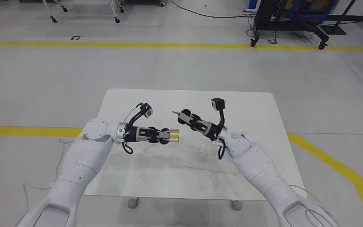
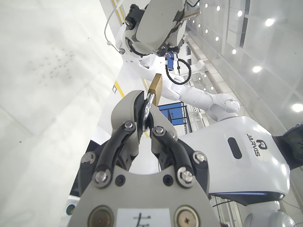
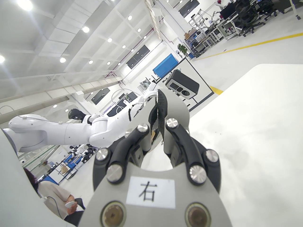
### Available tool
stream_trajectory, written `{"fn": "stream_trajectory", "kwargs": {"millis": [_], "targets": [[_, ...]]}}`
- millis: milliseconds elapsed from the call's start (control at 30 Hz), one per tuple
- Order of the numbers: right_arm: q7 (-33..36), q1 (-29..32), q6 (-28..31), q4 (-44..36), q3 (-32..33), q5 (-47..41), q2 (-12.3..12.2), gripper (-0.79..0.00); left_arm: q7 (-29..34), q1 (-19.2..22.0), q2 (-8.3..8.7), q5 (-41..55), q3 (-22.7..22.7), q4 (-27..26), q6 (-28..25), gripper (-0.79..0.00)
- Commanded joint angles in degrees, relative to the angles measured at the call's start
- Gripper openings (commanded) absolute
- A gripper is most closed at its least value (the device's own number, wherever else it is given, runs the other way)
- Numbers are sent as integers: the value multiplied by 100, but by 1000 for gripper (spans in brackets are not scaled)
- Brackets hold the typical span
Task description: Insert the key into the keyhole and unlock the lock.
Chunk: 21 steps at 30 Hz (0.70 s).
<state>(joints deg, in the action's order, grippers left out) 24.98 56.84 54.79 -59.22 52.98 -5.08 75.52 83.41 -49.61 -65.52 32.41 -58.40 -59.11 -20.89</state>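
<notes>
While both arms are held above the white rectangular desk, the 2 task items hang in the air near its middle. The left gripper has its jaws clenched on the silver shackle of a small brass-coloured padlock. The padlock's block-shaped body sticks out past the jaws toward the other arm. In the left wrist view the shackle is mostly buried between the black pads, and the face with the keyhole cannot be made out.

The right gripper has its jaws clenched on a small silver metal key. Its thin blade pokes out beyond the jaws, pointing toward the left side of the desk. In the right wrist view the jaws are pressed together and the key is hidden between them.

The key tip and the padlock are near each other but apart, with the key a little farther from the robot. A broad stretch of desk surface lies between the grippers and each desk edge. Faint grey scuffs mark the surface just under the right arm.
</notes>
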Motion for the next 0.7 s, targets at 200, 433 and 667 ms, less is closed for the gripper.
{"fn": "stream_trajectory", "kwargs": {"millis": [200,433,667], "targets": [[639,7,163,-5,-81,-499,-25,-785,-53,127,23,146,141,277,-52,-785],[1408,82,251,-205,-92,-732,-127,-785,-75,204,27,251,232,401,-74,-785],[1626,153,228,-382,-57,-856,-188,-785,-70,273,26,358,285,556,-69,-785]]}}
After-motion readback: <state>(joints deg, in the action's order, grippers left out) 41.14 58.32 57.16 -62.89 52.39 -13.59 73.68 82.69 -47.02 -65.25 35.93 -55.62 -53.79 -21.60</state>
